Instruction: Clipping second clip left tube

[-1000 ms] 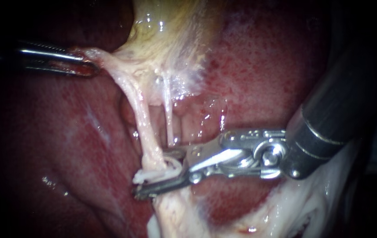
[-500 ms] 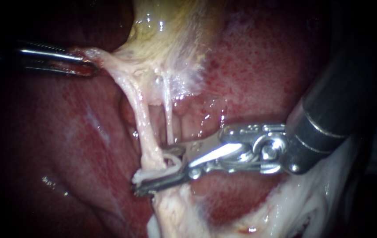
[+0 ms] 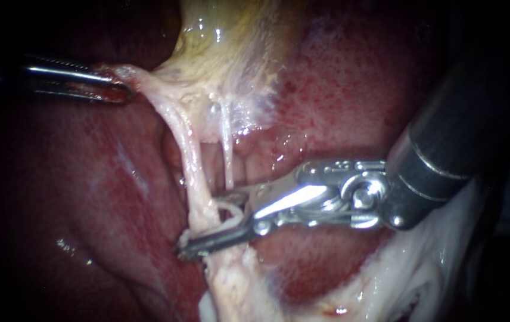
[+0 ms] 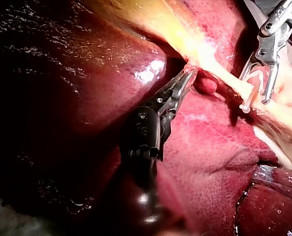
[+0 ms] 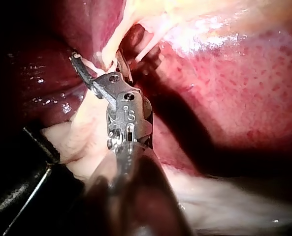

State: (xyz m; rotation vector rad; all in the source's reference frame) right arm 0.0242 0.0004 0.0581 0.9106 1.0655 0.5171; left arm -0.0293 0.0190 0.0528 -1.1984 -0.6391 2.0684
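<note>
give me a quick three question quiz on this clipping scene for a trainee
1. True or false: the right instrument has its jaws around the left tube.
2. What is the left instrument gripping in its jaws? A the left tube; B pale tissue beside the gallbladder; C nothing.
3. Fill in: a white ____ sits between the right instrument's jaws.
Key: 1 true; 2 B; 3 clip.

Wet glare centrally; edges seemingly unlit.
</note>
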